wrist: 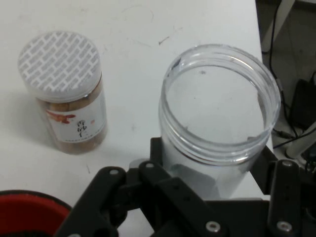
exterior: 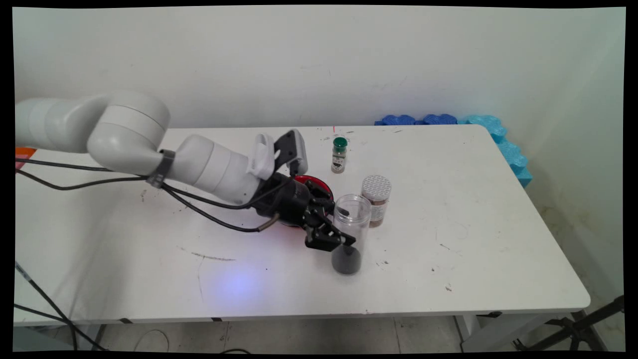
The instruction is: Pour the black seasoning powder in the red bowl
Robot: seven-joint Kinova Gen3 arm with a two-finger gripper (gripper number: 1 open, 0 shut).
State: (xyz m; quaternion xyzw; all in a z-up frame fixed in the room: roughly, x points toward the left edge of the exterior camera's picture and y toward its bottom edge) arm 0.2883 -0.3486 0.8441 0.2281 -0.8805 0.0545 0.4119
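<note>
My black gripper (exterior: pixel 343 230) is low over the table's middle, its two fingers pressed on either side of a clear open-topped jar (exterior: pixel 352 219) with a dark layer at its bottom. The jar stands upright on the white table (exterior: pixel 448 259). In the hand view the jar (wrist: pixel 217 113) fills the space between the fingers of my gripper (wrist: pixel 212 165), and I look down into its open mouth. Just behind the jar stands a brown-filled jar with a white patterned lid (exterior: pixel 376 199) (wrist: pixel 64 94), apart from it.
A red bowl (exterior: pixel 321 185) (wrist: pixel 27 215) lies under my wrist, mostly hidden. A small bottle with a green cap (exterior: pixel 339 154) stands farther back. Blue foam pieces (exterior: pixel 438 119) line the table's far right corner. Black cables hang from the arm at left.
</note>
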